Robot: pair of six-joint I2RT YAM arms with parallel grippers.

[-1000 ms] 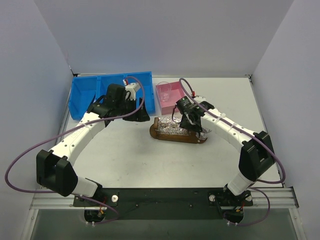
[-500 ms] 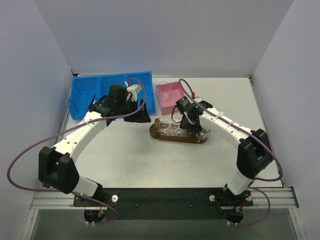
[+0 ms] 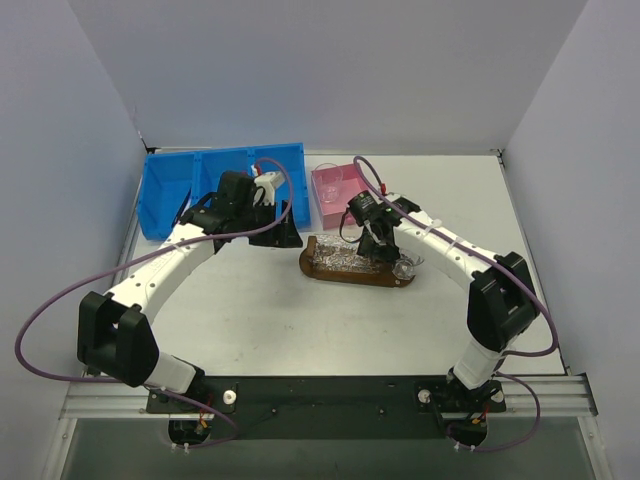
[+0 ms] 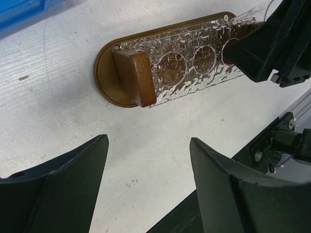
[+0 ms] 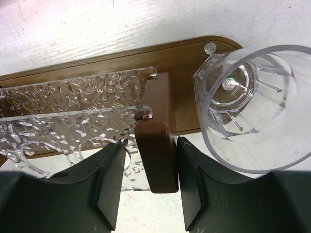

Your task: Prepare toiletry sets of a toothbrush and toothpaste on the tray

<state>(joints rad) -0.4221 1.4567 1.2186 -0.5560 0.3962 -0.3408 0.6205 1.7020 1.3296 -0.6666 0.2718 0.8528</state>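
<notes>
The end block (image 5: pixel 156 141) of the tray (image 5: pixel 180 56) is straddled by the spread fingers of the right gripper (image 5: pixel 151 162); the long axis is laid nine-to-three, a clear cup (image 5: pixel 252 104) at two o'clock.

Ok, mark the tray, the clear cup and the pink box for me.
the tray (image 4: pixel 104 74): left wrist view, bare wood at its rounded end.
the clear cup (image 5: pixel 233 87): right wrist view, its base seen through the mouth.
the pink box (image 3: pixel 338 197): top external view, floor near the front.
</notes>
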